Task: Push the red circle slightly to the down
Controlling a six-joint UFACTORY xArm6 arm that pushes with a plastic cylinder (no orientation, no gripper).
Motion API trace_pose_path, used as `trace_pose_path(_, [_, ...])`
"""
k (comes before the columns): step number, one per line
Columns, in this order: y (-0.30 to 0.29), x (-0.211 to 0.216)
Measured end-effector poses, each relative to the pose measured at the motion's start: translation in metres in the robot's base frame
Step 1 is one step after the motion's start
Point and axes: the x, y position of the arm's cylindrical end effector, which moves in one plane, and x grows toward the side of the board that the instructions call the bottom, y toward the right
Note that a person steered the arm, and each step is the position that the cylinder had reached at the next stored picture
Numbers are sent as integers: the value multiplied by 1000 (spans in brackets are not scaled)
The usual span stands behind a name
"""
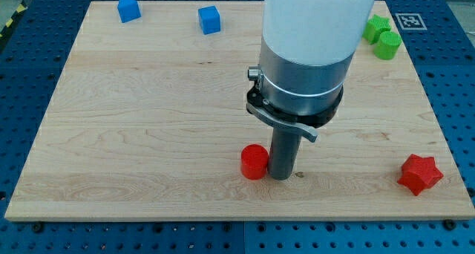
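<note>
In the one camera view we see a wooden surface (148, 105) lying on a blue base with small holes.

Our arm comes down from the top of the view. It is big, white and silver, and it ends in a dark rod. Our tip (280, 177) rests on the surface near the bottom edge, a bit right of the middle. We have no gripper, only this rod, so there is nothing to spread or pinch.

The red circle (254, 163) stands just to the left of our tip. It looks like it touches the rod, or nearly so; we cannot tell which.

A red star (420, 174) sits near the bottom right corner, well apart from our tip.

Two blue blocks lie by the top edge. One blue block (129, 9) is near the top left corner. The other blue block (210, 20) is to its right.

Two green blocks (381, 37) sit close together near the top right corner, just beside our arm.
</note>
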Motion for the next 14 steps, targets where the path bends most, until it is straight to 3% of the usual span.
trace_pose_path(1, [19, -6])
trace_pose_path(3, [12, -75])
trace_pose_path(4, [-28, -77])
trace_pose_path(6, [-48, -29])
trace_pose_path(9, [-67, -13])
trace_pose_path(10, [-70, -38])
trace_pose_path(14, [-45, -34])
